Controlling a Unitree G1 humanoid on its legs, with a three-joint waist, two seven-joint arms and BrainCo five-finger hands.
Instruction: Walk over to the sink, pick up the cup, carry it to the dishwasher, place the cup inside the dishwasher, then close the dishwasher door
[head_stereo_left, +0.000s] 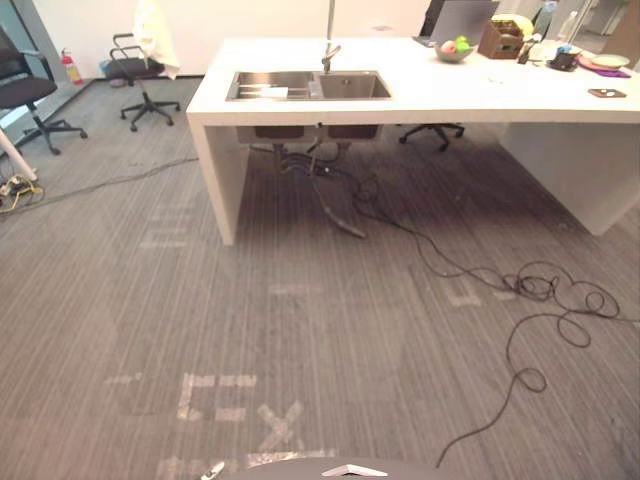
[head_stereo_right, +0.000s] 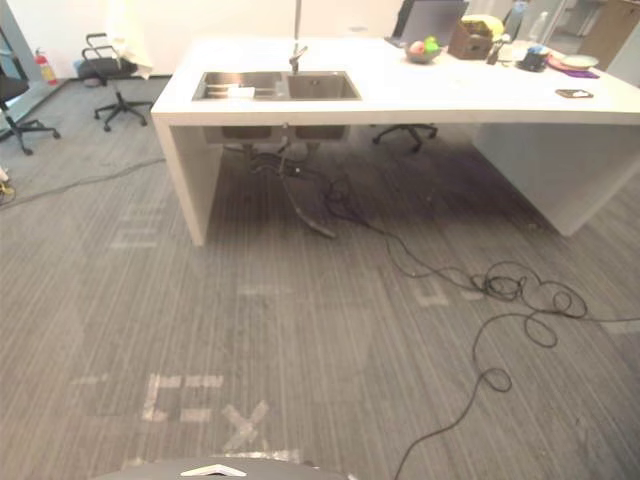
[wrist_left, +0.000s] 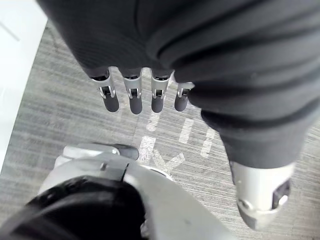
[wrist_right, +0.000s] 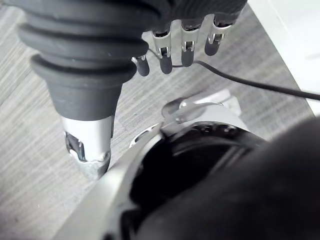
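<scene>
Left eye view. The stainless-steel double-basin sink (head_stereo_left: 308, 86), set in the white slab counter (head_stereo_left: 420, 95), lies straight ahead of both hands and well apart from them, across open grey striped carpet (head_stereo_left: 300, 330). Its long axis runs crosswise, from your left-hand side to your right-hand side. The upright metal tap (head_stereo_left: 329, 52) stands behind the divide between the basins. The cup is too small to tell at this range. A pale object (head_stereo_left: 272, 92) in the basin on the left-hand side may be it.

Left wrist view: the left hand (wrist_left: 156, 97) hangs with fingers straight and side by side, thumb apart, holding nothing. Right wrist view: the right hand (wrist_right: 186, 49) hangs likewise, fingers straight and empty.

Judgement: the walk to the sink is the step in hand, and nothing is yet picked up. If the pale object is the cup, your left hand would be slightly the nearer. Steer so that basin ends up ahead of it.
</scene>
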